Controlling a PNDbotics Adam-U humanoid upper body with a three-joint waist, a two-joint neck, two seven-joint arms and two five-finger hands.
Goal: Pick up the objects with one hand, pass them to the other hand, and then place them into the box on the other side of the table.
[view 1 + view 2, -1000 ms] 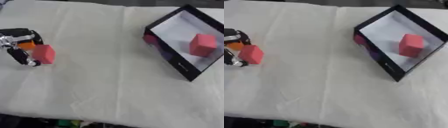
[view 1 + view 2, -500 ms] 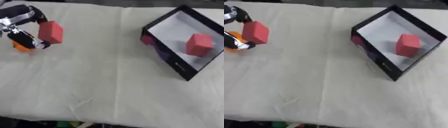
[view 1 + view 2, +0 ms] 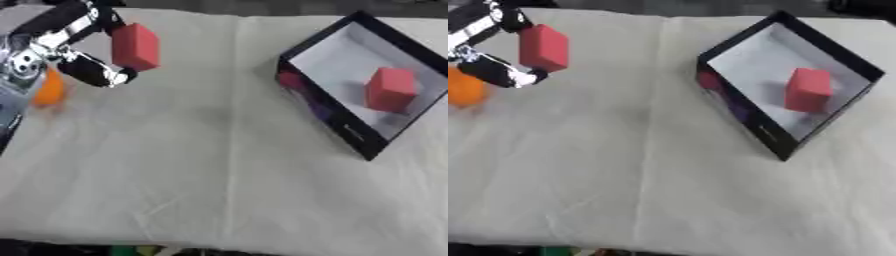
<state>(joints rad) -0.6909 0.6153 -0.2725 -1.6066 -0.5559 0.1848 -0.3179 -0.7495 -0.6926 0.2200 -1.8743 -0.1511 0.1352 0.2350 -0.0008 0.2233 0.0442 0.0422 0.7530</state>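
Observation:
My left hand point(image 3: 74, 47) is up at the far left, its fingers and thumb pinching a red block point(image 3: 135, 46) that hangs above the cloth. An orange object point(image 3: 48, 90) lies on the cloth just below and left of that hand. At the right stands a black box point(image 3: 325, 110) with a white inside, and a second red block point(image 3: 389, 90) rests in it. My right hand shows in neither view.
A cream cloth point(image 3: 219, 175) covers the table, with open cloth between the hand and the box. My grey left wrist sits at the left edge. The table's front edge runs along the bottom.
My left hand has lifted the red block off the cloth and carried it up and toward the right. The orange object it was beside now lies uncovered.

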